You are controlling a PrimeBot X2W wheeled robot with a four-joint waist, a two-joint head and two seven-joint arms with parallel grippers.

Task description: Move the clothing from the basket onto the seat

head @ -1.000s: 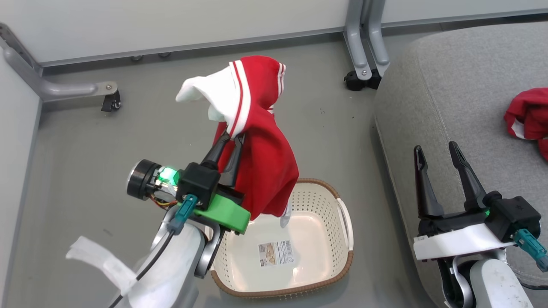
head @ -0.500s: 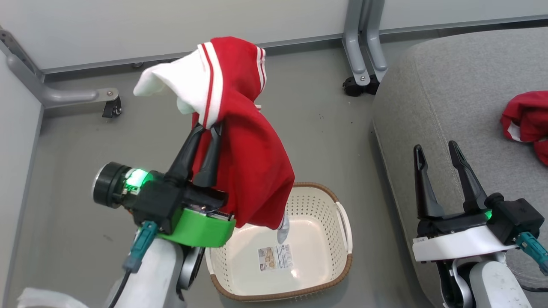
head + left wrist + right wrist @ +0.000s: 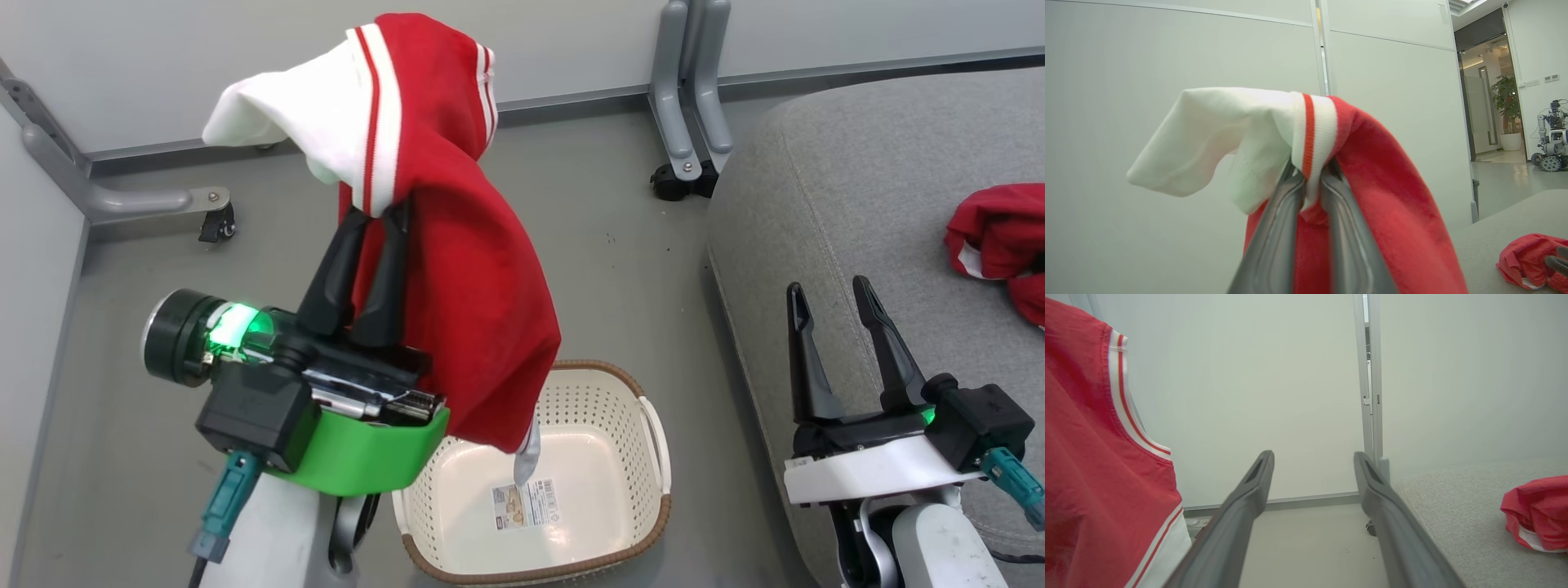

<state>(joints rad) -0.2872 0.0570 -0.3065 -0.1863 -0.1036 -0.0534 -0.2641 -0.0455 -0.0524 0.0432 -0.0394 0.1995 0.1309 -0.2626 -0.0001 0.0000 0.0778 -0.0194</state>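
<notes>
My left gripper [image 3: 377,214] is shut on the striped red and white garment [image 3: 465,269], which hangs high above the floor with its lower end dangling over the basket [image 3: 571,384]. In the left wrist view the fingers [image 3: 1286,204] pinch the white striped band of that garment [image 3: 1392,212]. The cream basket holds just a paper label [image 3: 526,502]. A second red garment [image 3: 992,237] lies crumpled on the grey seat [image 3: 857,196] at the right. My right gripper [image 3: 829,290] stands open and empty over the seat's near edge, well short of that garment [image 3: 1535,514].
A pale partition wall [image 3: 245,49] runs along the back, with grey metal legs on castors [image 3: 682,175] between basket and seat and another castor leg [image 3: 208,212] at the left. Another wheeled robot [image 3: 1551,139] stands far off beside a doorway.
My left gripper has lifted the striped garment higher and nearer the head camera, and its lower end still hangs over the basket. The right gripper has stayed where it was.
</notes>
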